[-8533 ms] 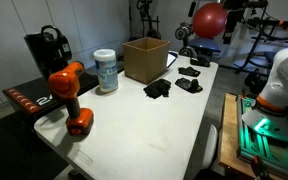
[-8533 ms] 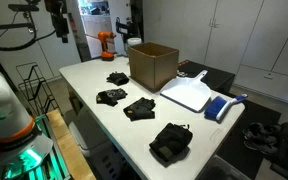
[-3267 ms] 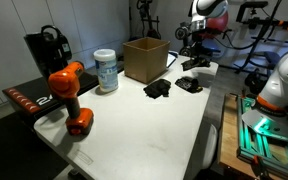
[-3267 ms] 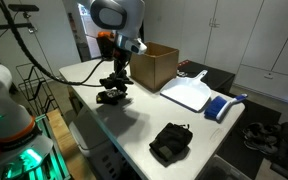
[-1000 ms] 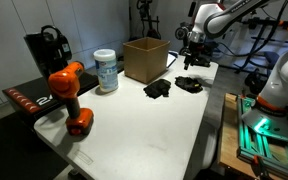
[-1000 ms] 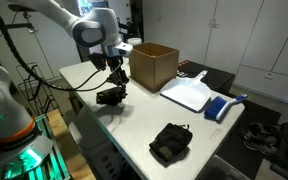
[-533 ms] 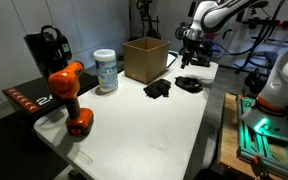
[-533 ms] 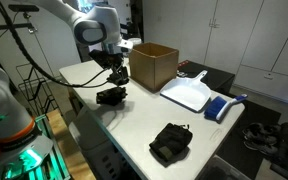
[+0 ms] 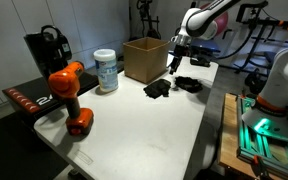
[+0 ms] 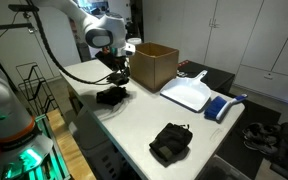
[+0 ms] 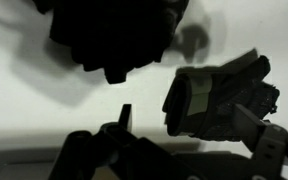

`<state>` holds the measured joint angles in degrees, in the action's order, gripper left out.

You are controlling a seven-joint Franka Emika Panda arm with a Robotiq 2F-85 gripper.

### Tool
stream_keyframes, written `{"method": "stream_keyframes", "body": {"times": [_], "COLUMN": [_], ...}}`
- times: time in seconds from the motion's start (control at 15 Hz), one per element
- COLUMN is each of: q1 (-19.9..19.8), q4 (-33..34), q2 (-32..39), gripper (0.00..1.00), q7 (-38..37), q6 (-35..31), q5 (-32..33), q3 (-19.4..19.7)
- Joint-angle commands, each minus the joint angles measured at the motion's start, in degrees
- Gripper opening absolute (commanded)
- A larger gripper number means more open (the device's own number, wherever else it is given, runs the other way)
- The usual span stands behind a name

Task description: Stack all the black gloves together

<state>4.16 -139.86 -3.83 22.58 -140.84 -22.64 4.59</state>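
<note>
Surface: a long white table [image 9: 174, 120] in a workshop-like room, with white cabinet doors [image 10: 259, 40] along one wall and the arm's pedestal [image 9: 256, 128] glowing green beside the table. Task items, as I count them: a glove pile [image 10: 111, 96] just below my gripper [image 10: 119, 76]; a lone glove [image 10: 170, 142] near the front edge, well apart from the pile; and, in an exterior view, a bulky glove [image 9: 157, 89] lying in front of the cardboard box [image 9: 144, 58], near the pile but not touching it. Gripper: in the wrist view its fingers [image 11: 124, 118] show as dark silhouettes standing apart with a glove partly between them. I read it as released, hanging over two gloves and holding neither. Changes: 8.5 s ago the arm was clear of the table and four gloves lay separately in a row. The spot between the pile and the lone glove is now bare. Against half a second ago, the gripper has shifted a little toward the box. Other stock: orange drill [image 9: 69, 95], wipes canister [image 9: 105, 70], black machine [image 9: 46, 48], white dustpan [image 10: 189, 95], blue item [image 10: 219, 107]. Obstruction: the box wall stands just beside the gripper, on the side away from the pile.
</note>
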Motion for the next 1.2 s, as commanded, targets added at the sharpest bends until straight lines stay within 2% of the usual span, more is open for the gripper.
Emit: {"method": "stream_keyframes", "body": {"times": [0.0,0.13,0.2,0.27,0.33,0.4,0.67,0.93,1.0,1.13], "q1": [-0.37,-0.99,-1.24,-1.61,-1.92,-2.27,-3.14,-4.1,-4.37,-4.88], "q4": [4.64,6.23,6.96,7.67,8.2,8.75,9.13,6.73,5.83,4.21], "q2": [6.22,8.48,9.66,10.67,11.52,12.27,13.38,10.09,8.57,5.36], "gripper": [1.0,0.97,0.91,0.82,0.67,0.65,0.34,0.03,0.0,0.0], "q7": [4.61,6.56,8.15,8.96,9.59,10.0,5.17,1.43,1.01,0.92], "q6": [1.27,1.01,1.09,0.97,1.04,1.3,0.84,2.83,3.76,5.76], "q5": [-5.5,-8.09,-9.75,-10.69,-11.44,-11.68,-7.69,-5.01,-4.55,-4.3], "q3": [-2.09,-3.53,-4.3,-4.95,-5.63,-6.19,-6.65,-6.27,-6.19,-5.91]}}
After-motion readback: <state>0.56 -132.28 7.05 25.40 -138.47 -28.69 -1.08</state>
